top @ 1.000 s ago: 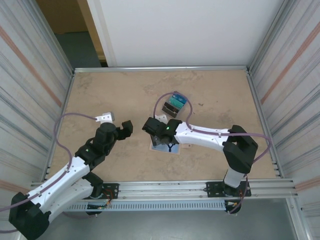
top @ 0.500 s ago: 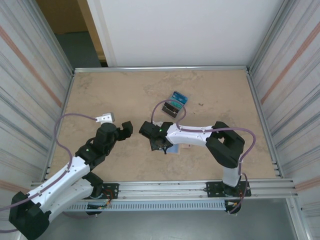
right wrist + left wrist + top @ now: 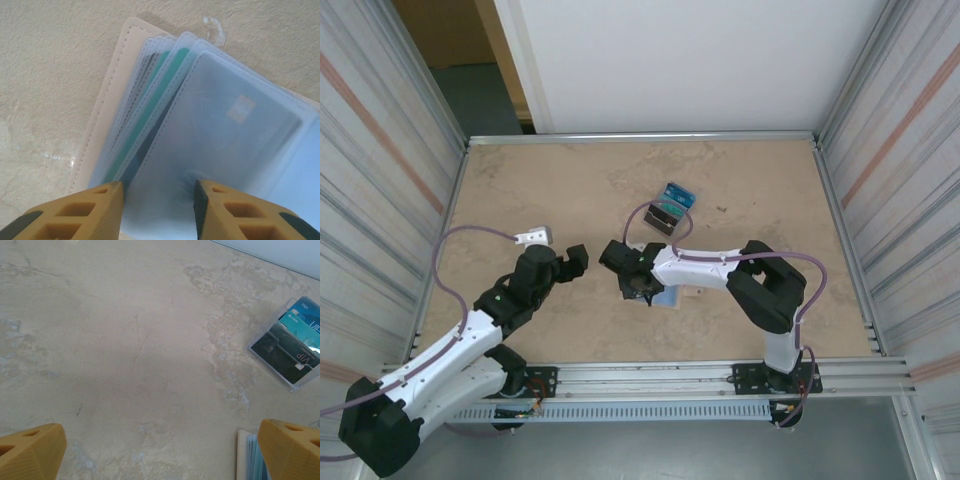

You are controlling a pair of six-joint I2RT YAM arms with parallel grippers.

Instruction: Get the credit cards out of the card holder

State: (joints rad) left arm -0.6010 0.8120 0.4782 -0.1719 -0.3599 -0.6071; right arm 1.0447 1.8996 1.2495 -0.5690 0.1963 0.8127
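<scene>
Where the open card holder [image 3: 107, 107] lies on the counter [image 3: 50, 60]: right gripper [image 3: 159, 200] part-open over its sleeves [image 3: 220, 130], nothing clamped; left gripper [image 3: 161, 450] wide open, empty.

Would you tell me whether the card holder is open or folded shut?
Open: the card holder lies spread on the table, clear sleeves fanned, credit cards inside.
</scene>
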